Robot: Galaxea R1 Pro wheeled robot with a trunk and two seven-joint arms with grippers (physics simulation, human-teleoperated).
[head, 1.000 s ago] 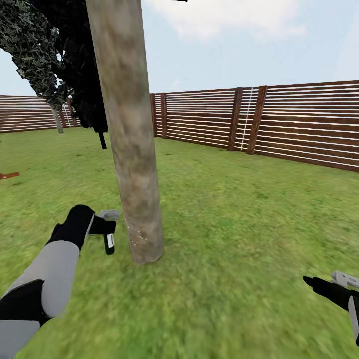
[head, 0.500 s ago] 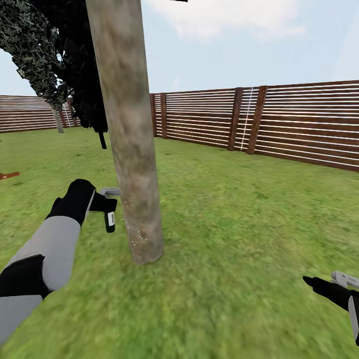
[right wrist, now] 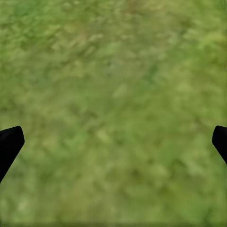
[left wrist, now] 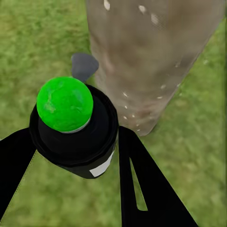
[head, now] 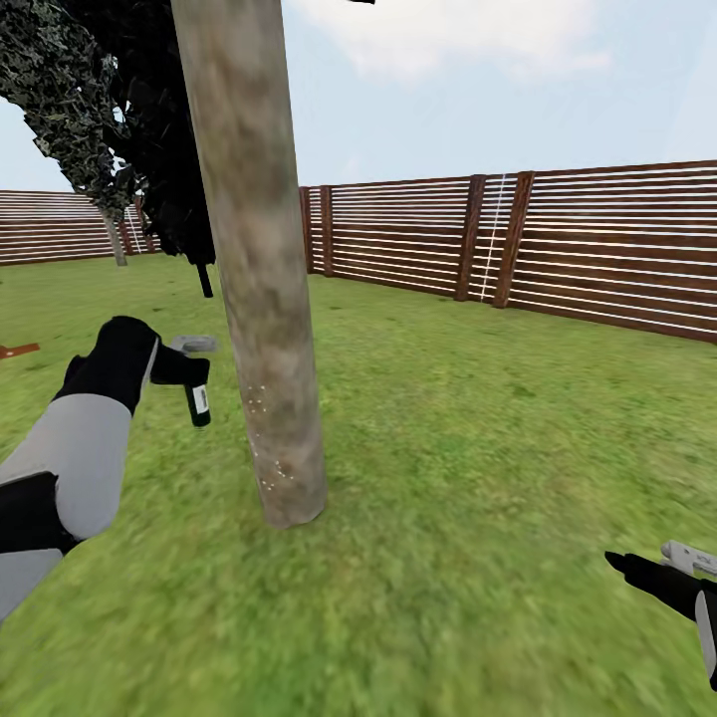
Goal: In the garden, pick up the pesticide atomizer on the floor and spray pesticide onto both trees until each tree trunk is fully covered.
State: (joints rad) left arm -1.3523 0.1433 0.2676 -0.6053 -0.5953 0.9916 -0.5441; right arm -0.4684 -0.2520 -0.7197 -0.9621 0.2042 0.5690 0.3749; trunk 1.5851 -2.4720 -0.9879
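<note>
A thick mottled grey-brown tree trunk (head: 261,269) rises from the grass (head: 478,428) just left of centre. Fine white specks of pesticide (head: 261,400) dot its lower bark, and they show on the trunk (left wrist: 151,61) in the left wrist view too. My left gripper (head: 194,360) is a short way left of the trunk, shut on the pesticide atomizer (head: 199,402), a small black sprayer with a pale label hanging body-down. Up close, the atomizer (left wrist: 75,142) has a green ball on its end and sits between the black fingers (left wrist: 142,189). My right gripper (head: 652,566) hangs open low at the right, over bare grass (right wrist: 113,94).
A brown slatted fence (head: 558,244) runs along the back and right. A dark conifer (head: 149,129) stands behind the trunk, and a thin grey trunk (head: 116,245) rises far back on the left. A small red-brown object (head: 18,350) lies at the left edge. Open lawn stretches to the right.
My left arm has risen and drawn left, carrying the atomizer with it. New white specks have appeared higher on the trunk's bark. The right arm has stayed put.
</note>
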